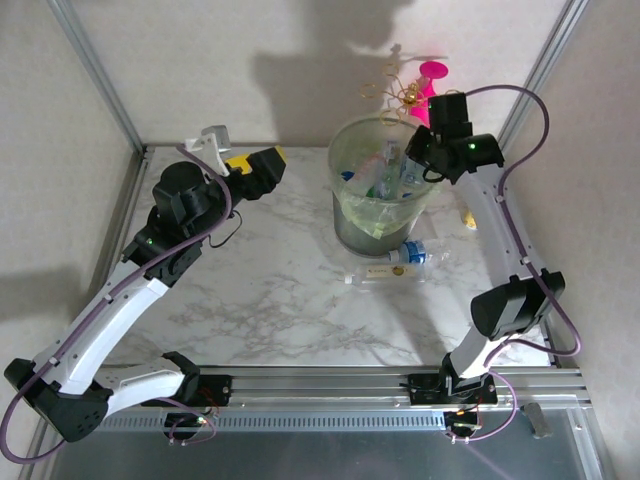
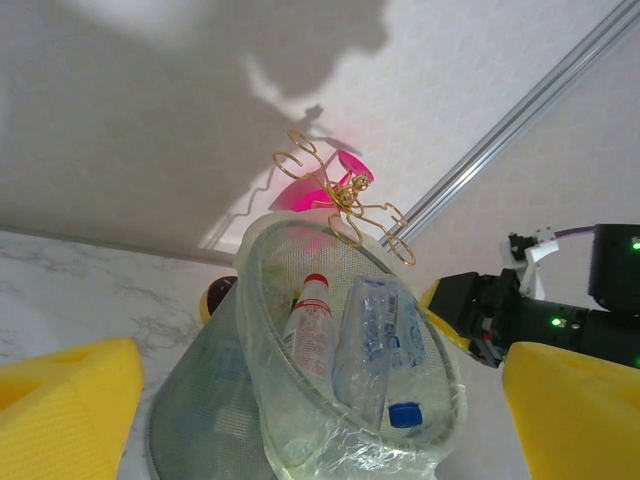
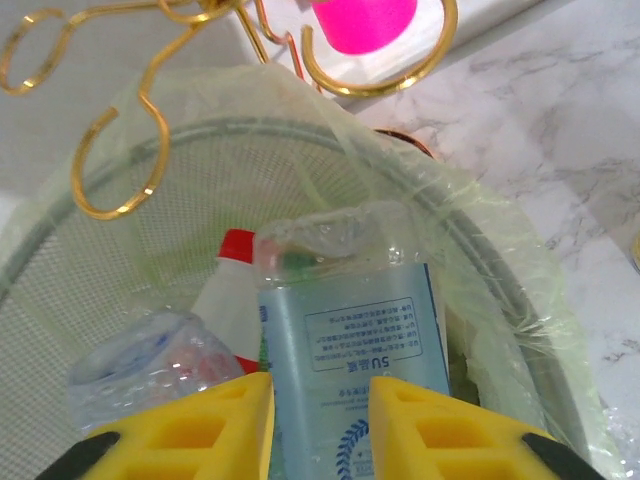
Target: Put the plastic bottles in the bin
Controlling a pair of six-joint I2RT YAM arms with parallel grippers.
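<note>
- The right fingers (image 3: 200,425) hold nothing and are above a clear bottle with a blue-printed label (image 3: 345,330). The bottle is wider than the gap between the yellow fingers, and it rests inside the bin.
- The bin (image 1: 350,215) stands upright on the marble desk (image 1: 260,290), toward the far side and right of centre. Its yellowish-green bag liner is folded out over the rim.
- From above, the right arm reaches over the bin's far-right rim, with its wrist above the opening.
- Several bottles already lie inside the bin. A white bottle with a red cap (image 2: 310,320) leans against the wall, and a crumpled clear bottle (image 2: 372,340) sits beside it. A blue cap (image 2: 405,412) shows lower down.
- Two more bottles lie on their sides on the desk just in front of the bin. One is clear with a blue label (image 1: 418,251); the other is a longer clear one with a yellowish label (image 1: 383,273). They are close together — I cannot tell whether they touch.
- The left fingers (image 2: 60,400) are spread wide with nothing between them. They are held above the desk to the left of the bin, well apart from it, and point toward it.
- A pink-and-gold ornament (image 1: 415,88) stands behind the bin, near the back wall.
</note>
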